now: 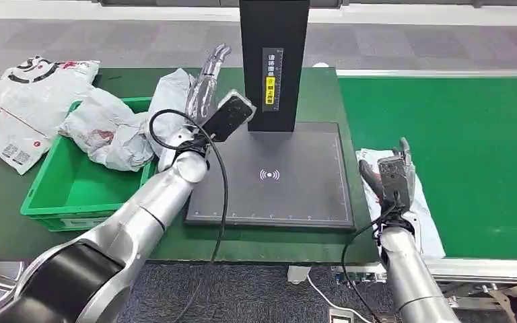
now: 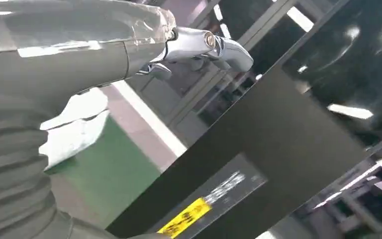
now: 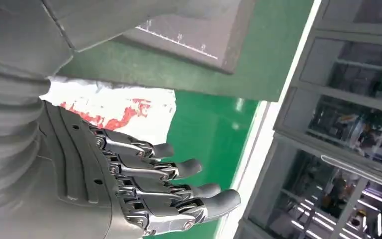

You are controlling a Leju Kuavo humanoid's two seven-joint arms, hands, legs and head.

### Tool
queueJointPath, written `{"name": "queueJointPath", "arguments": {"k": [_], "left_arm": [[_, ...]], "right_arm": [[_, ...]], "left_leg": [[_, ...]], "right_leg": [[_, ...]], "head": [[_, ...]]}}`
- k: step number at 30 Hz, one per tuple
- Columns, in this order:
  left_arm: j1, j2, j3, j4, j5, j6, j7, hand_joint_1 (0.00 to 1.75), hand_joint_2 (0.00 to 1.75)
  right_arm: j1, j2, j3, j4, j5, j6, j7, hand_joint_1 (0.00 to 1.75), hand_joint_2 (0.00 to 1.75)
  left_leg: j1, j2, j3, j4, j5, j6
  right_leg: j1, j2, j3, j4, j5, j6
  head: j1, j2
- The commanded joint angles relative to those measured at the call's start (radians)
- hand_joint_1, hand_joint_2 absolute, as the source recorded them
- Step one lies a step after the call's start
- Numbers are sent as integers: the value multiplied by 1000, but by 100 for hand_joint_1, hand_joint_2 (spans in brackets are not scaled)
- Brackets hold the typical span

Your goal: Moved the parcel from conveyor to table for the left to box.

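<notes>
My right hand [image 1: 394, 176] hovers with fingers apart, gripping nothing, just over the parcel [image 1: 425, 225] at the conveyor's [image 1: 485, 161] edge beside the scanner pad [image 1: 276, 178] — I should lower squarely, close on the bag's middle — while my left hand [image 1: 205, 91] waits empty, fingers spread

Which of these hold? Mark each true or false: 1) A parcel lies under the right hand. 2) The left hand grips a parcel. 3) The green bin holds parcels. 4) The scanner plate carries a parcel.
1) True: the white parcel lies beneath the right hand.
2) False: the left hand is raised, fingers extended, holding nothing.
3) True: the green bin holds crumpled grey parcels.
4) False: the scanner plate is bare.
</notes>
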Motion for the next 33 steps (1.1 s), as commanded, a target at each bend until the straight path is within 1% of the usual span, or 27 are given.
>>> {"name": "queueJointPath", "arguments": {"k": [1, 2, 7, 15, 16, 20, 21, 23, 24, 27, 28, 29, 30, 31, 32, 33], "left_arm": [[-34, 21, -49, 143, -2, -22, 32, 0, 175], [-34, 21, -49, 143, -2, -22, 32, 0, 175], [-35, 20, -49, 143, -2, -22, 32, 0, 175], [-35, 20, -49, 143, -2, -22, 32, 0, 175], [-35, 16, -40, 145, 9, -41, 38, 0, 175], [-3, 10, -1, 153, 79, -131, 20, 0, 175], [2, 7, 14, 157, 105, -164, 20, 0, 175], [22, 4, 67, 164, 200, -301, 14, 0, 175], [32, 4, 105, 170, 264, -393, 20, 0, 175], [59, 13, 123, 198, 331, -507, 27, 0, 175], [75, 12, 135, 208, 370, -612, 38, 0, 175], [96, 6, 138, 234, 424, -881, 133, 0, 0], [123, -6, 94, 229, 384, -860, 93, 0, 0], [130, -19, 82, 242, 378, -855, 81, 0, 175], [130, -29, 73, 248, 376, -851, 75, 0, 175], [125, -31, 73, 253, 386, -863, 84, 0, 175]], "right_arm": [[-50, 31, -29, 82, 18, 5, 16, 0, 175], [-50, 31, -29, 82, 18, 5, 16, 0, 175], [-49, 30, -30, 82, 18, 5, 16, 0, 175], [-49, 30, -30, 82, 18, 5, 16, 0, 175], [-48, 31, -35, 81, 17, 5, 18, 0, 175], [-29, 32, -48, 66, 39, 6, 39, 0, 175], [-20, 29, -51, 55, 45, 7, 43, 0, 175], [0, 21, -56, 40, 69, -5, 44, 0, 175], [1, 21, -57, 45, 83, -10, 47, 0, 175], [-23, 30, -69, 83, 110, -28, 45, 0, 175], [-36, 32, -68, 99, 125, -33, 54, 0, 175], [-54, 10, -36, 153, 316, -234, 198, 0, 175], [-50, -3, -60, 164, 323, -234, 206, 0, 175], [-48, -19, -71, 182, 350, -250, 215, 0, 175], [-42, -25, -93, 188, 353, -243, 211, 0, 175], [-35, -29, -112, 195, 382, -261, 215, 0, 175]], "left_leg": [[0, 1, 2, -1, -1, 0], [1, 2, 4, -2, -1, 0], [0, 0, 2, -1, -1, 0], [1, 1, 2, -1, -1, 0], [0, 1, 2, 0, -1, 0], [0, 0, 2, -1, 0, 0], [0, 1, 4, -2, -1, 0], [0, 0, 4, -2, -1, 0], [1, 0, 4, -2, -1, 0], [1, 1, 6, -3, -1, 0], [0, 1, 4, -2, -1, 0], [0, 3, 4, -2, -1, 0], [0, 3, 6, -3, -1, 0], [0, 2, 5, -3, -1, 0], [0, -1, 4, -2, 0, 1], [0, -3, 6, -4, 0, 1]], "right_leg": [[0, 3, 1, 0, 0, 0], [0, 4, 3, -2, 0, -1], [0, 2, 2, -1, 0, 0], [1, 2, 2, -1, 0, 0], [0, 2, 2, -1, 0, 0], [0, 1, 1, -1, 0, 0], [0, 3, 4, -2, 0, 0], [0, 2, 4, -2, 0, 0], [0, 1, 4, -2, 0, 0], [0, 3, 5, -4, 0, 0], [0, 3, 4, -2, 0, 0], [0, 4, 3, -2, 0, 0], [0, 5, 4, -3, 0, 0], [0, 4, 4, -3, 0, 0], [-1, 0, 4, -2, -1, 0], [0, -1, 6, -4, -1, 0]], "head": [[0, 0], [0, 0], [0, 0], [0, 0], [0, 0], [0, 0], [0, 0], [0, 0], [0, 0], [0, 0], [0, 0], [0, 0], [0, 0], [0, 0], [0, 0], [0, 0]]}}
